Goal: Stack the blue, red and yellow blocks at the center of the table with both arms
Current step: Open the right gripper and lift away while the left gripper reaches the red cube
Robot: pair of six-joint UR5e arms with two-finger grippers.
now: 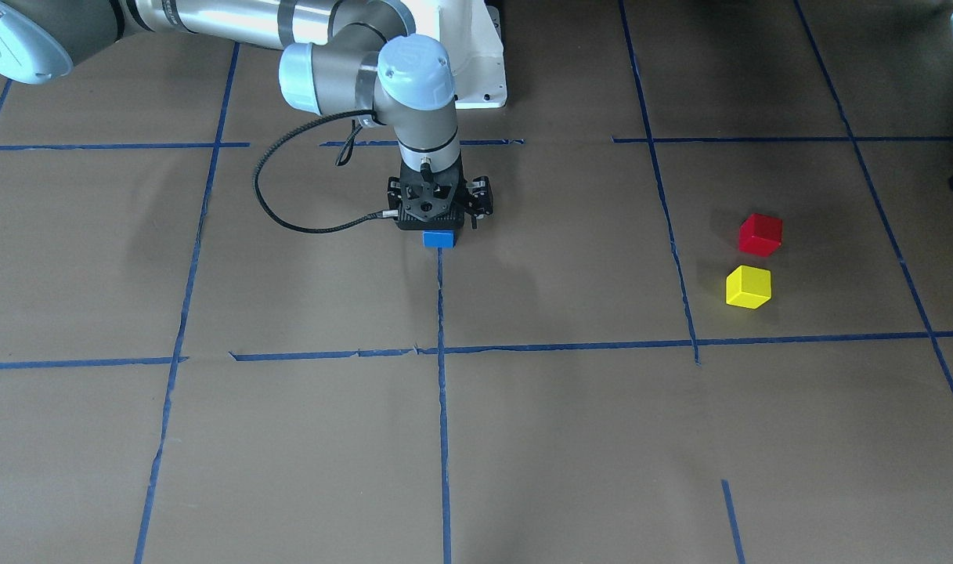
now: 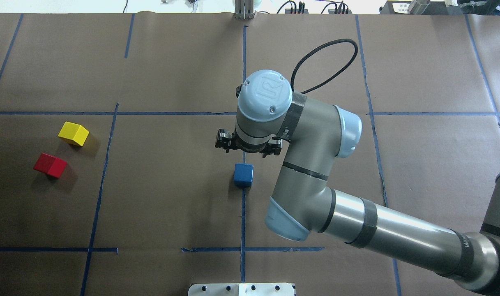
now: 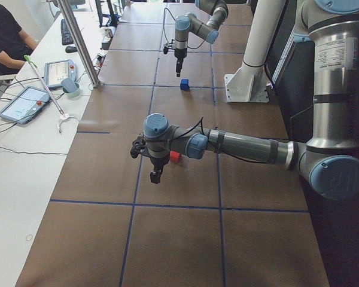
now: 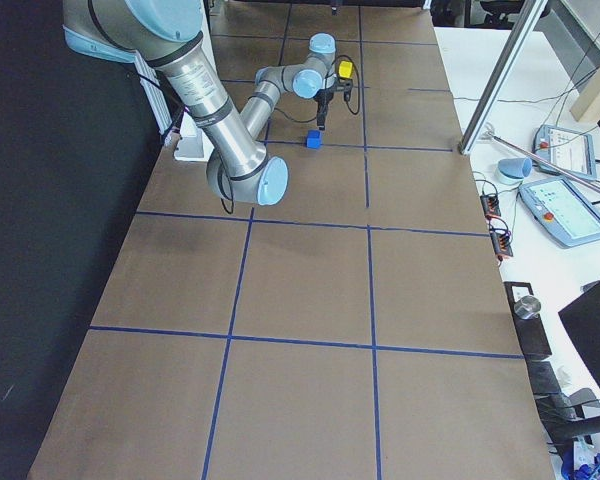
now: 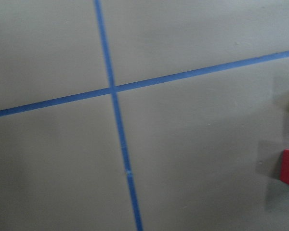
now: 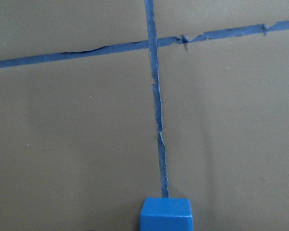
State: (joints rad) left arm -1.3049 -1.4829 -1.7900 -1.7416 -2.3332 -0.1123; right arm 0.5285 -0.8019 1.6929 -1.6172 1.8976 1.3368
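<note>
Blue block [image 1: 438,239] sits free on the centre line, right gripper [image 4: 321,122] just above it. Red block [image 1: 759,234] and yellow block [image 1: 748,287] lie close together near left gripper [image 3: 156,177]. The right gripper is open, but can't tell if the left one is; grabbing red could nudge yellow.

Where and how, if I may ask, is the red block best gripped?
Grip the red block across two opposite side faces, straight from above, grip turned to match its skew to the tape lines; it sits flat, apart from the yellow block.

A UR logo is showing on the right arm's wrist cap [image 2: 268,91]; small lettering on the left arm's tube [image 3: 341,60] is appearing too small to read.
</note>
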